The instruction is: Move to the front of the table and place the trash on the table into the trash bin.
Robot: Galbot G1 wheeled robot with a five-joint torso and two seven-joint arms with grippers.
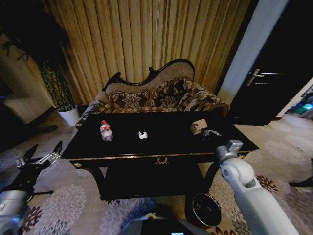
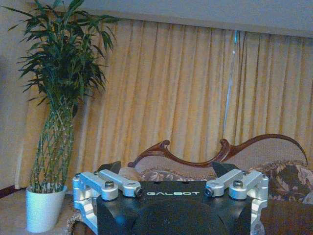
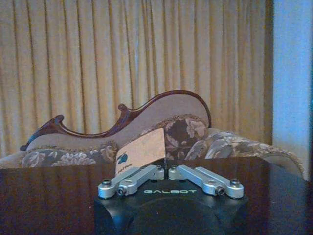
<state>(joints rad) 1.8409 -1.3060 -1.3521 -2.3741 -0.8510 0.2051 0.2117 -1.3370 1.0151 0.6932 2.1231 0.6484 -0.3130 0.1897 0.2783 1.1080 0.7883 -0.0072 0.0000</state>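
The black table (image 1: 161, 149) stands in front of me. On it lie the pieces of trash: a clear bottle (image 1: 106, 130) with a red label at the left, a white paper ball (image 1: 142, 134) in the middle, and a tan scrap (image 1: 198, 126) at the right. My right gripper (image 1: 209, 132) reaches over the table's right side. Its jaws are closed at the edge of the tan scrap (image 3: 142, 149), which stands tilted at my right gripper (image 3: 166, 164). My left gripper (image 1: 44, 152) hangs open off the table's left end, and in its wrist view the left gripper (image 2: 167, 169) holds nothing. The trash bin (image 1: 206, 209) sits on the carpet below the table's front right.
A patterned sofa (image 1: 156, 98) with a curved dark frame stands behind the table, in front of gold curtains. A plant in a white pot (image 1: 70, 115) is at the back left. A dark door (image 1: 274, 78) is at the right. Patterned carpet lies around the table.
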